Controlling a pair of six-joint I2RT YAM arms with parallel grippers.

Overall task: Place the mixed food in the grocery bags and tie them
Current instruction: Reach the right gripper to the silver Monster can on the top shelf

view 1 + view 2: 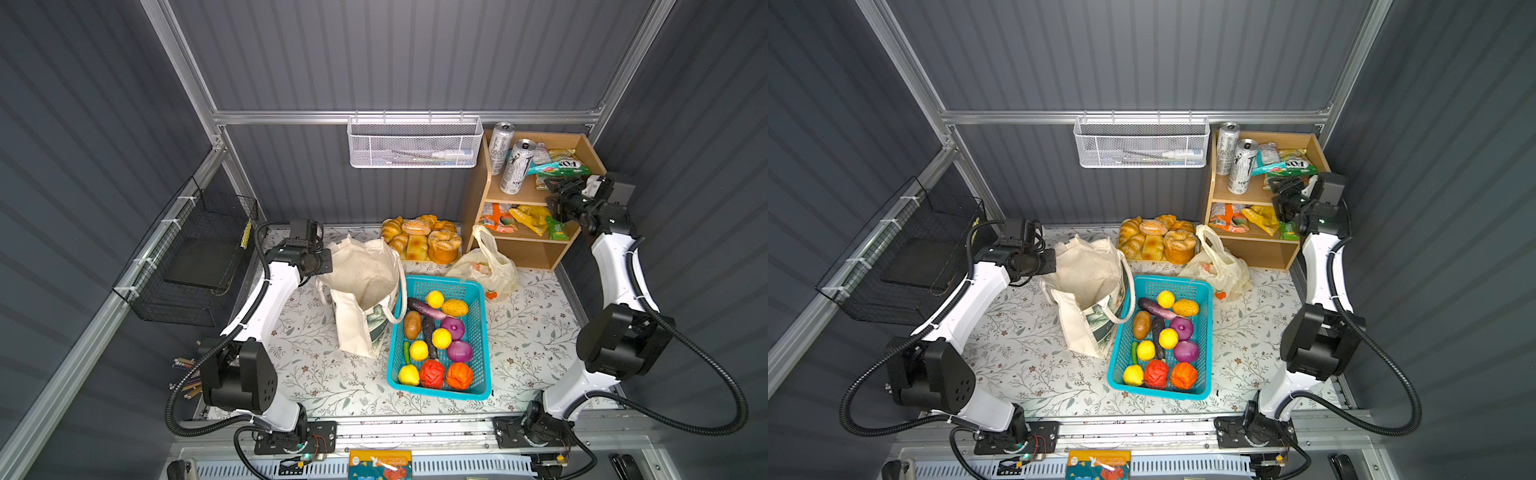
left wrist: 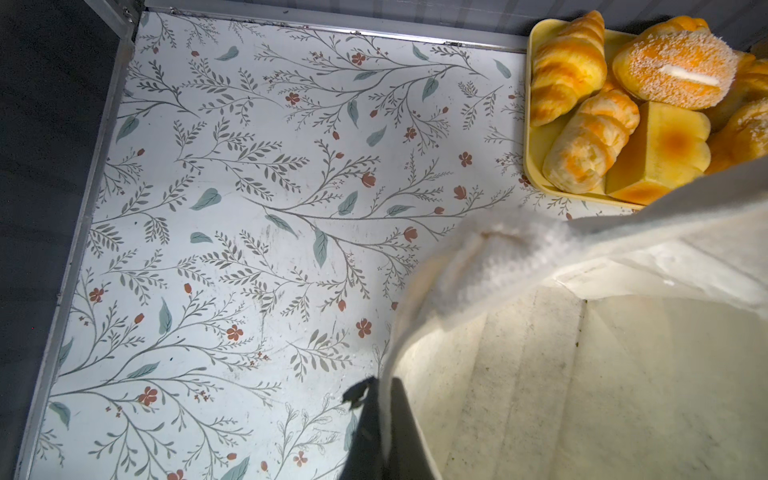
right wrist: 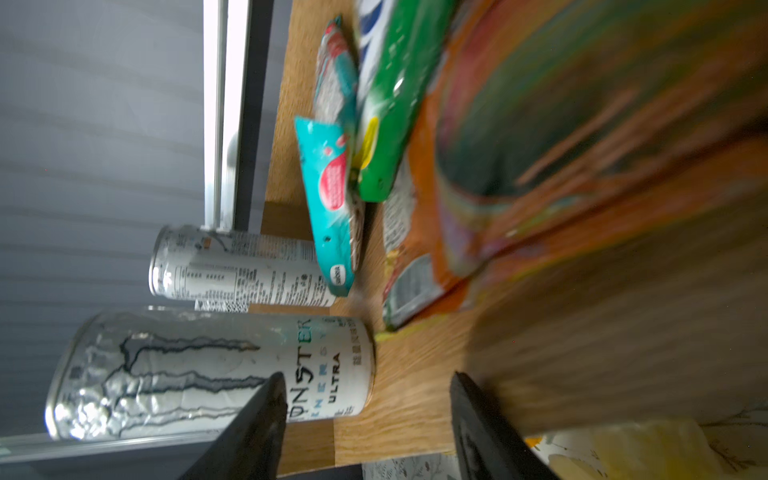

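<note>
While clenched on the rim of the cream canvas tote (image 1: 365, 274), holds that bag's mouth wide with the left gripper (image 1: 323, 261); from the left wrist, cloth pinched between dark fingers (image 2: 361, 419). Tote upright on the floral table (image 1: 316, 374) (green print on the side facing the basket), bare cloth showing inside, one handle drooping over the left rim of the turquoise basket (image 1: 440, 394). Lying in that basket: yellow lemons (image 1: 434, 299), purple onions (image 1: 453, 328), a brown potato (image 1: 412, 325), red and orange pieces.

Behind the tote, golden-brown bread (image 1: 419, 241) heaped on a yellow tray (image 2: 536, 141). Just in front of the wooden shelf (image 1: 478, 195), the pale plastic bag (image 1: 492, 266) with orange fruit print, slumped, handles up.

Up at the shelf's top level, the right gripper (image 1: 556, 193), jaws released and parted with only bare wood between them, just beside the snack packets. On that same level, two silver-white cans (image 1: 516, 166) standing upright, the nearer one close by one finger in the right wrist view. Teal snack packet (image 3: 332, 199) leaning between the farther can and a green packet (image 3: 390, 104).
</note>
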